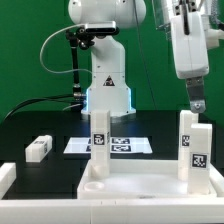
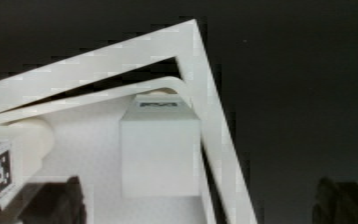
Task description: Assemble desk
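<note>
End effector (image 1: 197, 104) spread above one of the right legs (image 1: 193, 143); leg may be loosely seated, so a brush could topple it.

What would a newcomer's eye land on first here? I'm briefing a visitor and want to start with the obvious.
First, the white desk panel in the foreground, with three tagged legs standing upright on it, one toward the exterior view's left and two toward its right. Next, the open gripper poised just above one of the right legs. A loose white leg lies on the black table at the exterior view's left, near the marker board.
</note>
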Controlling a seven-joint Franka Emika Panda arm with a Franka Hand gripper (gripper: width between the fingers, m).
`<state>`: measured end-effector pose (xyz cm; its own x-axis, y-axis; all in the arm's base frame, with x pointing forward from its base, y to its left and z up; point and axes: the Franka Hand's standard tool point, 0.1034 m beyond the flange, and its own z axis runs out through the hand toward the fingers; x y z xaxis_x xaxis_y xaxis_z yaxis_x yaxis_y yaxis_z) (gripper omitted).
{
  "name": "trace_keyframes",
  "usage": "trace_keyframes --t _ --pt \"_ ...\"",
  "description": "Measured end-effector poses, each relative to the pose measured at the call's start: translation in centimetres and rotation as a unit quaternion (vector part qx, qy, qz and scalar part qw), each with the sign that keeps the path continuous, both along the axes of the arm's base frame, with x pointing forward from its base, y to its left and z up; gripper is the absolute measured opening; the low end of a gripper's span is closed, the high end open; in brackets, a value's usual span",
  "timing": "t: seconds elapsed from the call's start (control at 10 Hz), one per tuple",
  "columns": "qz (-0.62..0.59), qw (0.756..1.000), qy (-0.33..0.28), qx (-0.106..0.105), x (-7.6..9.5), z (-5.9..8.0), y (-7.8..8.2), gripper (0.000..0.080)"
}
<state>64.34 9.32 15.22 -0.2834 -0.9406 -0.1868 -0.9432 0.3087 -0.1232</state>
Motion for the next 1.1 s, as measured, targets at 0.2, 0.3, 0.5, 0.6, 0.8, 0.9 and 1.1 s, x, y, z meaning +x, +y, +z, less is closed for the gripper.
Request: trace_keyframes --t 0.2,0.3,0.5,0.6,0.8,0.9,1.1 --pt "0.002 1.000 0.000 0.000 0.0 0.0 0.1 0.0649" --pt "0.002 1.000 0.000 0.000 0.0 -0.1 0.1 0.0649" --pt "0.003 1.000 0.000 -0.001 0.0 -0.1 0.1 0.0649" --pt "0.011 1.000 -0.001 -0.002 -0.1 0.0 0.0 0.0649" --pt "0.066 0.997 -0.033 -0.011 -2.0 1.2 -2.6 0.0649" --pt "0.093 0.995 -0.036 -0.015 -3.4 1.8 -4.0 0.0649" --pt "0.228 0.971 -0.060 -0.041 -5.9 2.9 -8.1 0.0649"
